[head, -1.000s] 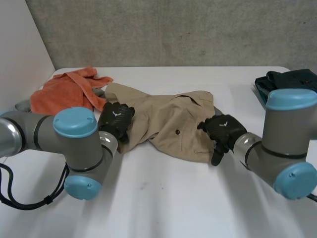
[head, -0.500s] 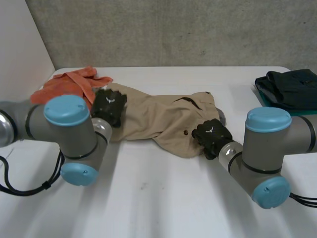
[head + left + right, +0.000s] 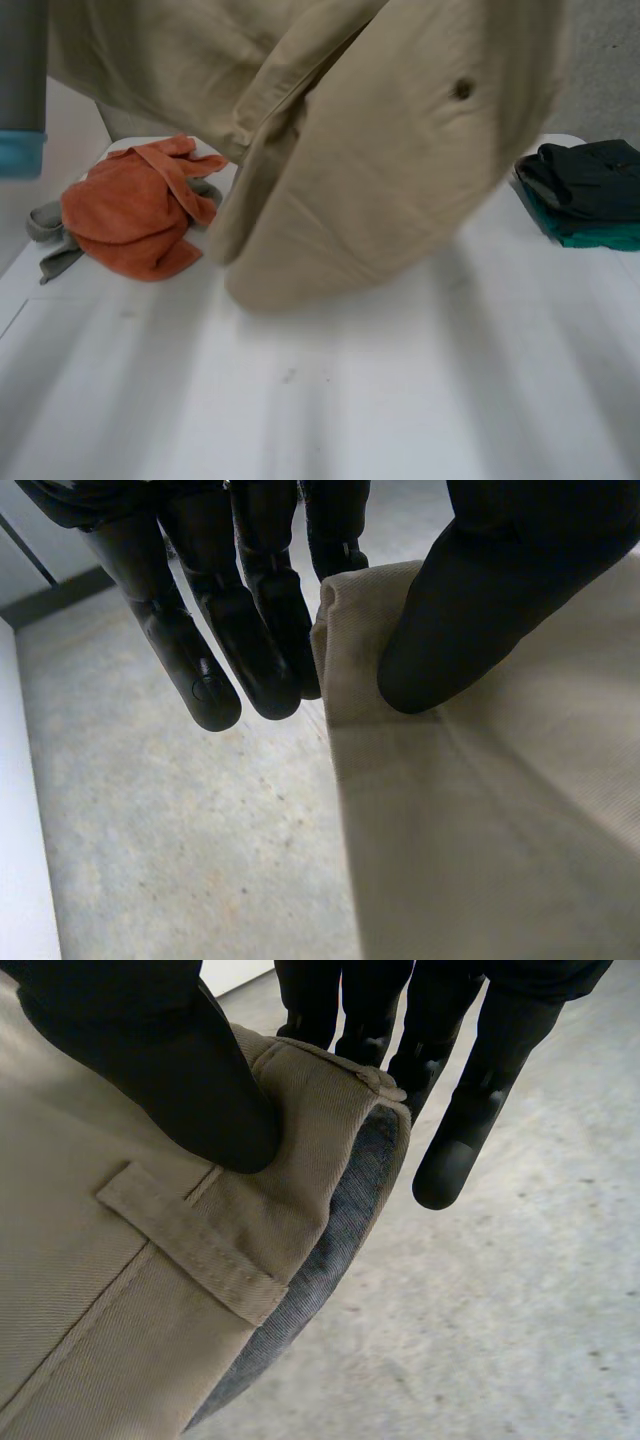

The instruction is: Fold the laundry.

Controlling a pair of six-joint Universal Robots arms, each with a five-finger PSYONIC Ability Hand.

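Left hand [image 3: 500, 580], right hand [image 3: 170, 1070] pinch tan trousers [image 3: 380, 180], seemingly overlapping orange cloth [image 3: 125, 215].

Black left hand [image 3: 478, 595], black right hand [image 3: 172, 1072]; grey arm [image 3: 22, 60], light-blue cap [image 3: 20, 155]

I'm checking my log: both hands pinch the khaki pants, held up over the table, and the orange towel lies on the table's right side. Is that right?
Not quite: the head view shows the orange towel on the left side of the table. The rest stands: the left hand and the right hand each pinch the khaki pants, held up over the table.
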